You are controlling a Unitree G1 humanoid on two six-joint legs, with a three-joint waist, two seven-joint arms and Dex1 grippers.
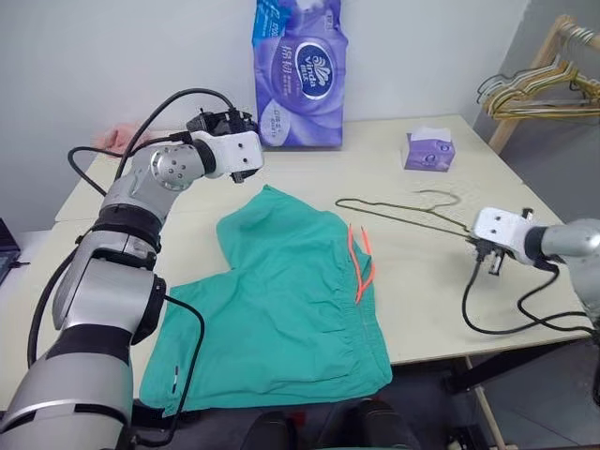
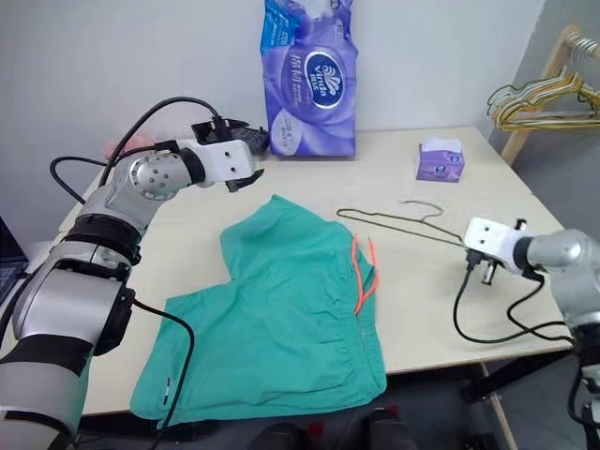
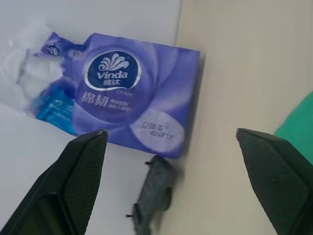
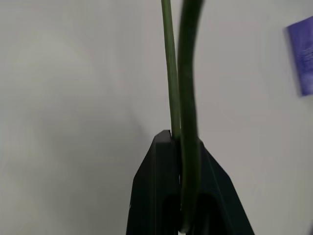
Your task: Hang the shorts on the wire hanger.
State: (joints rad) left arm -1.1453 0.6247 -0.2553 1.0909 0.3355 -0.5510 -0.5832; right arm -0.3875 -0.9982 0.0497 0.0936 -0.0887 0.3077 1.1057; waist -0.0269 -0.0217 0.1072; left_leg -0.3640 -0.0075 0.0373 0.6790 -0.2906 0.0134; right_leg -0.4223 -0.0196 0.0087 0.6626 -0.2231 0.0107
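Tabletop [image 1: 422,281]: wire hanger [image 1: 398,214] between right jaws.

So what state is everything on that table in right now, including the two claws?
Teal-green fabric shorts: lying flat, unhung.
Thin dark wire hanger: off the shorts, gripped at one corner.
Left gripper: open, empty.
Right gripper: shut on the hanger.
Purple tissue pack: upright, torn open on top.

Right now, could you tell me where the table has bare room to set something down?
Bare table lies between the shorts and the right claw, near the front edge. Another free patch sits between the big purple tissue pack and the small tissue box. The middle is crowded: the wire hanger, pinched by that claw, lies beside the shorts.
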